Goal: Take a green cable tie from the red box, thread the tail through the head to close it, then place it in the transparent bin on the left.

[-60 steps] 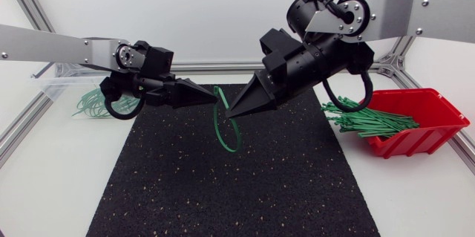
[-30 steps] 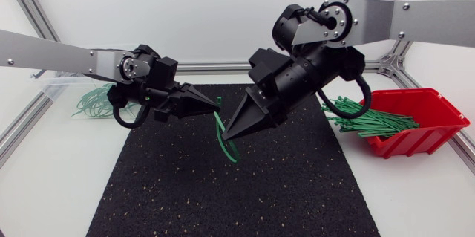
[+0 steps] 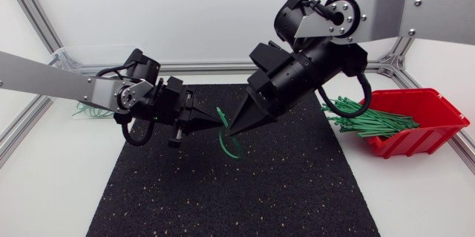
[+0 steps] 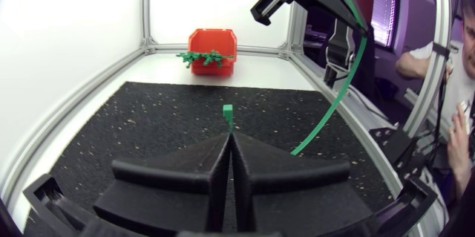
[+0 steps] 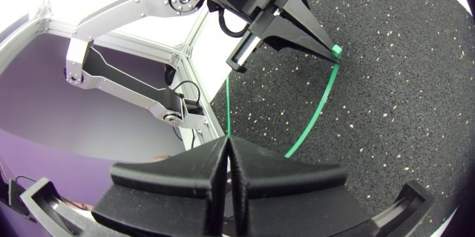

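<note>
this is a robotics lab bench, set up as an enclosed test cell. bare aluminium framing (image 3: 33, 10) runs along the edges of a plain white tabletop (image 3: 44, 192), with white panels closing the back. a black speckled rubber mat (image 3: 223, 192) covers the middle as a work surface. two metal-linked robot arms, the left arm (image 3: 44, 77) and the right arm (image 3: 415, 10), come in from either side and hold one green cable tie (image 4: 335, 109) between them above the mat. stock is kept workshop-style: a red box (image 3: 423, 129) with a loose bundle of ties (image 3: 367, 123), and a transparent bin (image 3: 74, 59) at the far left corner.
</note>
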Robot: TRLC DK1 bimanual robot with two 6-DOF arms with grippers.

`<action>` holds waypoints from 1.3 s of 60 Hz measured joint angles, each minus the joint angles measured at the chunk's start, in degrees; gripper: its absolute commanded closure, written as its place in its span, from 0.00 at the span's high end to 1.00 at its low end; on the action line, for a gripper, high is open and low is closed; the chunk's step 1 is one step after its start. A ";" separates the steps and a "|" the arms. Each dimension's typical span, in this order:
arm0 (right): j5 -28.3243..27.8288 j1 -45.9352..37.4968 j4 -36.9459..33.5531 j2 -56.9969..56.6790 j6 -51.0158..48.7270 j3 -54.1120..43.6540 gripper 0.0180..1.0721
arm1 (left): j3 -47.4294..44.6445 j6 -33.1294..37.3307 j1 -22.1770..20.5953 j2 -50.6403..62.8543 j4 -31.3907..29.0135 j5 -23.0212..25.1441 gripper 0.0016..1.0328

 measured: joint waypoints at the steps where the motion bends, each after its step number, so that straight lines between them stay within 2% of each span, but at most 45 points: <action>1: 0.11 0.04 0.00 -0.15 -0.11 -0.07 0.05 | -1.03 -1.90 -0.24 -0.37 3.50 -0.59 0.03; 6: 0.11 0.09 -0.07 -0.94 -0.42 -0.17 0.05 | -5.60 -14.10 -1.09 -1.90 21.20 -1.62 0.03; 8: 0.11 0.09 -0.24 -1.22 -0.39 -0.22 0.05 | -6.73 -18.47 -1.25 -2.32 25.00 -1.66 0.03; 11: 0.07 0.09 -0.74 -1.57 -0.37 -0.22 0.05 | -7.41 -23.93 -1.25 -2.64 27.30 -1.60 0.03; 20: -0.39 0.70 -1.14 -2.64 1.49 -0.22 0.05 | -7.69 -34.95 -0.44 -3.08 28.50 1.73 0.03; 32: -1.27 1.09 -0.94 -3.43 5.88 -0.20 0.05 | -8.72 -42.66 0.77 -5.66 29.94 5.03 0.03; 49: -1.86 1.09 2.23 -3.43 14.12 -0.09 0.05 | -8.87 -47.76 0.77 -5.70 31.76 5.73 0.03; 78: -6.97 -0.35 7.41 -0.37 26.08 0.04 0.05 | -10.84 -54.34 0.77 -5.70 39.63 5.70 0.03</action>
